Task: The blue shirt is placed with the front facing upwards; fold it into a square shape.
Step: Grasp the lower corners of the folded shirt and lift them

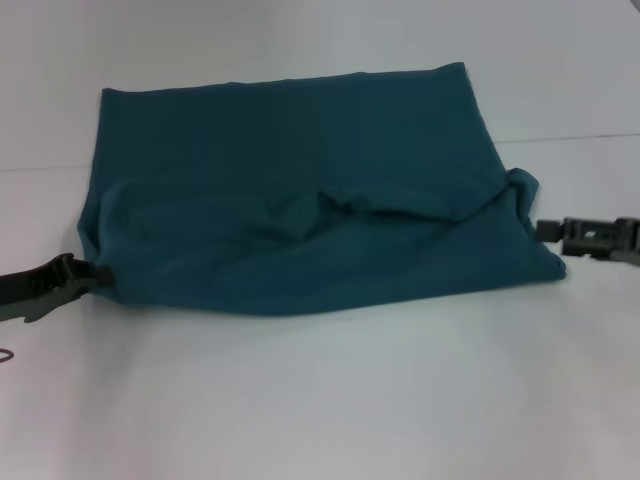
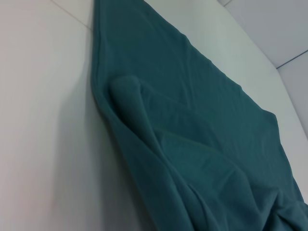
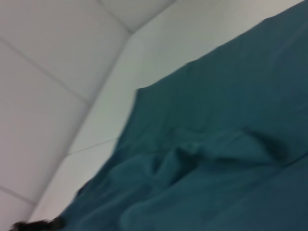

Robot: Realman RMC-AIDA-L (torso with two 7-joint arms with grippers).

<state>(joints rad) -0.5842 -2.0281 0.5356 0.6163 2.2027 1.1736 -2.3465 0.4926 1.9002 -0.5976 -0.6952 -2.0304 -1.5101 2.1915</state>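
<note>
My left gripper [image 1: 100, 272] lies low on the table [image 1: 320, 400], its tip touching the near left corner of the blue shirt [image 1: 300, 190]. The dark fingers come together at that point, and the cloth edge seems to sit right at them, but I cannot tell whether they are clenched on the fabric or merely resting against it. Just beyond that tip the shirt rises in a rounded, doubled-over hem, which my left wrist camera shows as a soft fold [image 2: 127, 96] standing off the white surface, with flat cloth running away from it to the far corner.

My right gripper [image 1: 545, 231] sits at the opposite side, just beside the shirt's right edge and a little apart from the bunched corner there. Its tip looks open with nothing between the fingers, though the view is poor enough that I say so with some doubt.

Between my two grippers the shirt lies folded across the table, plain teal side up. The near layer has been brought over the far one, and a puckered ridge [image 1: 340, 205] runs across the middle where the layers meet; my right wrist camera shows the same wrinkle [image 3: 192, 149]. Beyond the shirt's far edge is more of the white table [image 1: 300, 40].
</note>
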